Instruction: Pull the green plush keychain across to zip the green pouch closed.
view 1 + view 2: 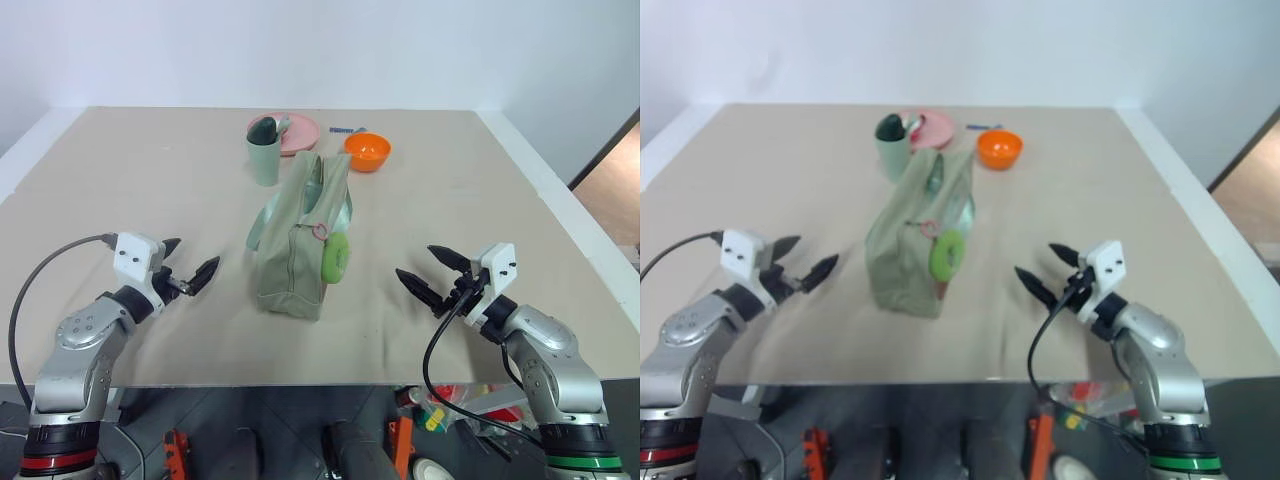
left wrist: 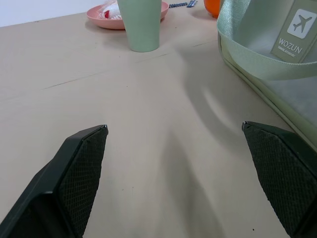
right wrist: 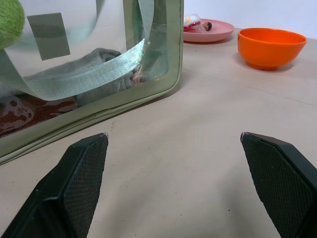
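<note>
Looking down over the bench, I am seeing the green pouch lying in the middle between my two arms, its long axis running away from me toward the pale green cup and the orange bowl. The green plush keychain is hanging off the pouch's near end, on the side facing my right arm — so the right claw is the nearer one to it, with bare bench between them. That claw is standing spread wide and empty, pointing in toward the pouch's clear side panel. The left claw is likewise spread and holding nothing, hovering off the pouch's other side. I am judging that the zip has to travel along the pouch's length — away from me — so the pull would be going lengthwise, with the left claw bracing the pouch.
</note>
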Robot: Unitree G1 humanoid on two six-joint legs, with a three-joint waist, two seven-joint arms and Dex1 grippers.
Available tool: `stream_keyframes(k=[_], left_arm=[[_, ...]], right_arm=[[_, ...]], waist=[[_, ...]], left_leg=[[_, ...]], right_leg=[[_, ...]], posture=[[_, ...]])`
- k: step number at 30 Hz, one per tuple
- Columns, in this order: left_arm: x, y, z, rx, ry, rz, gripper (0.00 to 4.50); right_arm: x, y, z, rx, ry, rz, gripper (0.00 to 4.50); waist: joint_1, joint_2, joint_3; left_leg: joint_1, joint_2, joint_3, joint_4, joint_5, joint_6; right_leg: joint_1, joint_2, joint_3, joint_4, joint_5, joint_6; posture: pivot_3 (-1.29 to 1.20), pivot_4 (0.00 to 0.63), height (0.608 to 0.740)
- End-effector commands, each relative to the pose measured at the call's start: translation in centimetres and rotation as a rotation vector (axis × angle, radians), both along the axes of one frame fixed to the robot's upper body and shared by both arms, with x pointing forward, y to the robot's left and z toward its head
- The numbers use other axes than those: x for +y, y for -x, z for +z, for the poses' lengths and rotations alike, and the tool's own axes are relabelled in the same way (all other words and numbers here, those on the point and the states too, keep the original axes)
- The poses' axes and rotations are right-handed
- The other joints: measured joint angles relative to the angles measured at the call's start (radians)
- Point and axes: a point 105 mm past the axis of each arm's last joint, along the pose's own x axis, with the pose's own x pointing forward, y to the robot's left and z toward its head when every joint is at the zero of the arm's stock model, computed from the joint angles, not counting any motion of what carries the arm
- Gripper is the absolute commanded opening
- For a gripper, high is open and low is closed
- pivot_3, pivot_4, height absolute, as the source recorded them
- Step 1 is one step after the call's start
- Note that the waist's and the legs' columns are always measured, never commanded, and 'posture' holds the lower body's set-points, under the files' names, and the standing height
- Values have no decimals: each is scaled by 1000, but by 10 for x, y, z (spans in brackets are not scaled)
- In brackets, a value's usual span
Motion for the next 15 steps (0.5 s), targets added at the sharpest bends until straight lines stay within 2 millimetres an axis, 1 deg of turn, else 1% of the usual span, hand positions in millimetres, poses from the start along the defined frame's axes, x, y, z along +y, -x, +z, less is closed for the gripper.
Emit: stream_keyframes(k=[1,4,15], left_arm=[[-4,-1,14,-52,-11,-25,4500],[-11,-1,17,-54,6,-55,4500],[-20,2,26,-70,41,-104,4500]], right_arm=[[-1,2,16,-54,12,9,4441],[1,3,16,-50,19,14,4441],[1,3,15,-43,28,25,4441]], waist=[[0,0,0],[0,0,0],[0,0,0]], left_leg=[[0,0,0,0,0,0],[0,0,0,0,0,0],[0,0,0,0,0,0]], right_leg=[[0,0,0,0,0,0],[0,0,0,0,0,0],[0,0,0,0,0,0]], posture=[[0,150,740],[0,150,740],[0,150,740]])
